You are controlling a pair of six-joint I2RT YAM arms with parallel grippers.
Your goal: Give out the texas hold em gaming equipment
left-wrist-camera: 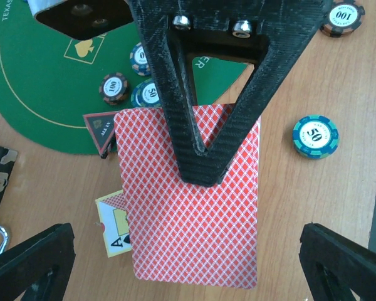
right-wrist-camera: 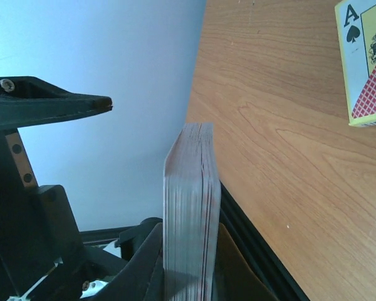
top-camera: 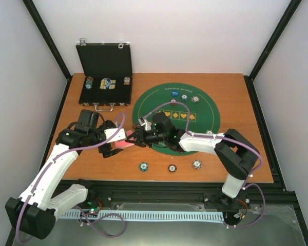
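One deck (left-wrist-camera: 194,238), prob. in R gripper (top-camera: 135,137).

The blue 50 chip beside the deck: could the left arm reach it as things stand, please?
Probably yes: the left tool is open, and the chip lies alone on bare table, clear of the deck in the right tool.

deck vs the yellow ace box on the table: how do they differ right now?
The deck is clamped in the right tool, clear of the table; the yellow ace box lies flat on it. The deck shows a plain red lattice back; the yellow ace box shows a yellow face with an ace of spades. Shared: rectangular, red lattice print.
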